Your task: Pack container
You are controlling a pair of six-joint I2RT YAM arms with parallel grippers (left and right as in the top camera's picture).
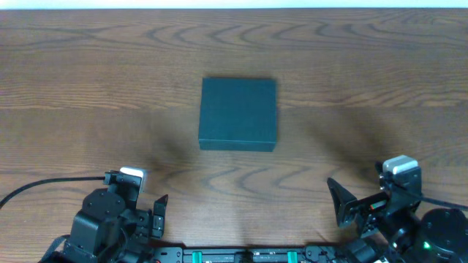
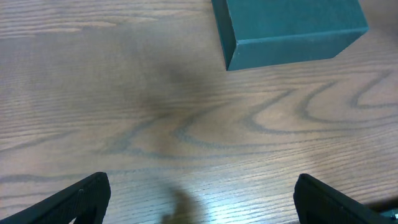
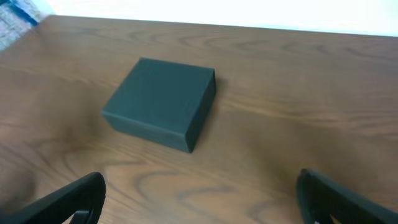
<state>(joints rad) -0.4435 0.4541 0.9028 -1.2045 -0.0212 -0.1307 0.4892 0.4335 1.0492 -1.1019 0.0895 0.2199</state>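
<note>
The container point(image 1: 238, 113) is a dark teal, matte, square box with its lid shut, lying flat in the middle of the wooden table. It also shows in the left wrist view point(image 2: 288, 28) at the top right and in the right wrist view point(image 3: 163, 101). My left gripper point(image 2: 202, 198) is open and empty, near the front edge at the left, well short of the box. My right gripper point(image 3: 202, 194) is open and empty, near the front edge at the right, also apart from the box. No snack items show in any view.
The wooden table point(image 1: 88, 88) spreads to all sides of the box. The left arm's base point(image 1: 110, 219) and the right arm's base point(image 1: 398, 212) sit at the front edge. A black cable point(image 1: 44, 183) runs along the front left.
</note>
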